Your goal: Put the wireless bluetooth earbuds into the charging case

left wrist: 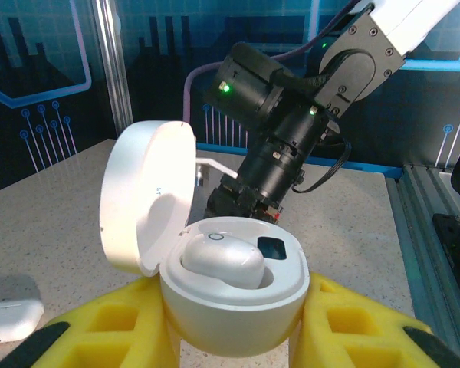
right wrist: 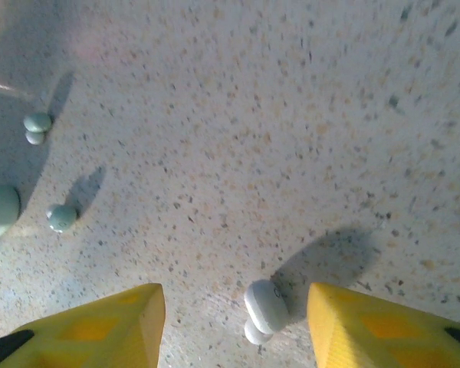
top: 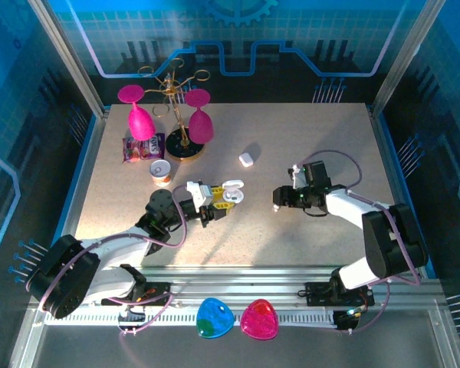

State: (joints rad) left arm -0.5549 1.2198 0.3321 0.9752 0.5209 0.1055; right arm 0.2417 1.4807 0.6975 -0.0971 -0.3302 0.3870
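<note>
**Both tools at the middle of the tabletop (top: 314,146).** The left tool (left wrist: 234,331) is clamping the rounded body of the open charging case (left wrist: 238,310) between its yellow fingers (left wrist: 100,330), closed only as far as the case allows. The lid (left wrist: 149,199) is standing hinged back. One seated earbud (left wrist: 222,259) is lying in a well of the case, beside a dark recess.

The right tool (right wrist: 236,326) is pointing down at the tabletop with its jaws standing well apart, gripping nothing. A loose white earbud (right wrist: 264,307) is lying between them, nearer the right-hand finger in that view and, as far as can be seen, touching neither. Two pale green buds (right wrist: 37,124) are lying well to the left of it. Seen from above, the left tool (top: 215,201) and right tool (top: 280,198) are facing each other. A closed white case (top: 247,159) is lying behind them.
</note>
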